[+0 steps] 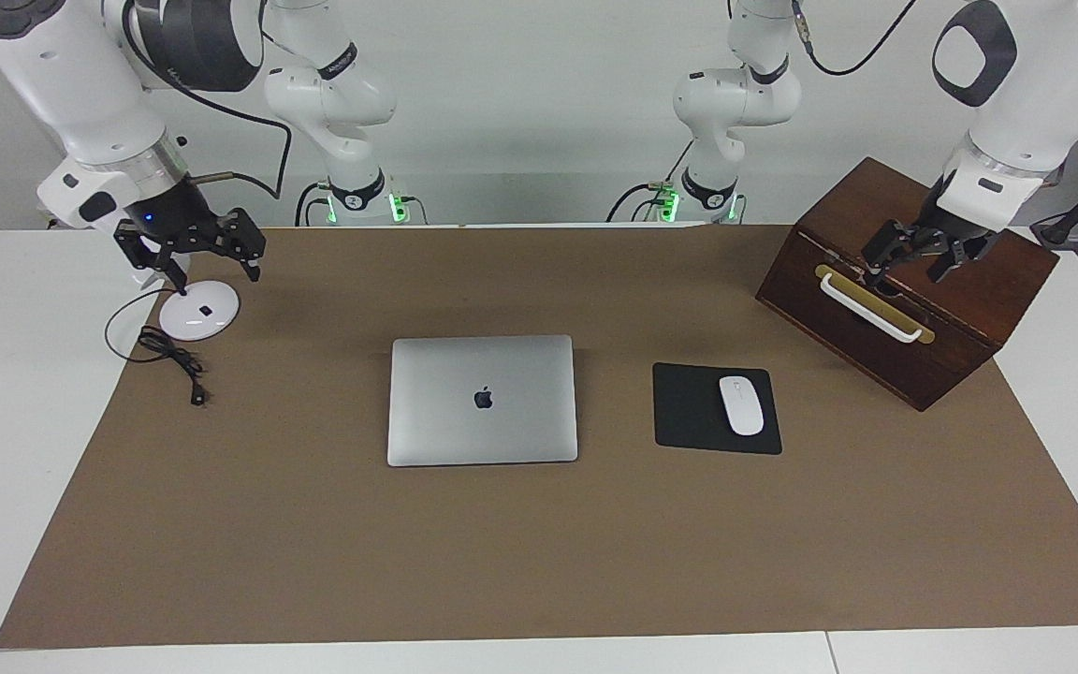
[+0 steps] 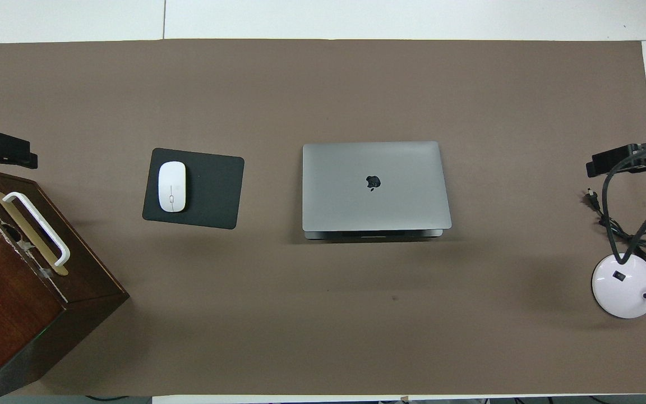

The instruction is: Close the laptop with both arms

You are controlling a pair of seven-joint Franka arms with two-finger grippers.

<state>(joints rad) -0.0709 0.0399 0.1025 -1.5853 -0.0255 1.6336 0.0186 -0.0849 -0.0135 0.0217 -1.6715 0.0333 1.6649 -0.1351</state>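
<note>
Hanging over the wooden box (image 1: pixel 913 281) at its own end of the table, the left gripper (image 1: pixel 913 255) points down from a bent white arm, its fingers spread and holding nothing, just above the box's white handle (image 1: pixel 871 307). At the other end the right gripper (image 1: pixel 191 251) hangs over the round base of the desk lamp (image 1: pixel 199 311), likewise released and empty, its forearm slanting down from high up. Between them the laptop (image 1: pixel 483 401) lies flat in the middle of the brown mat (image 1: pixel 539 562), lid down with the dark logo facing up, well apart from both grippers. Beside it, toward the left arm's end, the white mouse (image 1: pixel 741 404) rests on the black mouse pad (image 1: pixel 689 412). The facing view shows both arms in part, along with bases and green lights; the overhead view shows only a black tip of each gripper at its 2 side edges, yet it reveals the laptop's edge nearer to the robots, where the base shows as a thin strip under the lid
</note>
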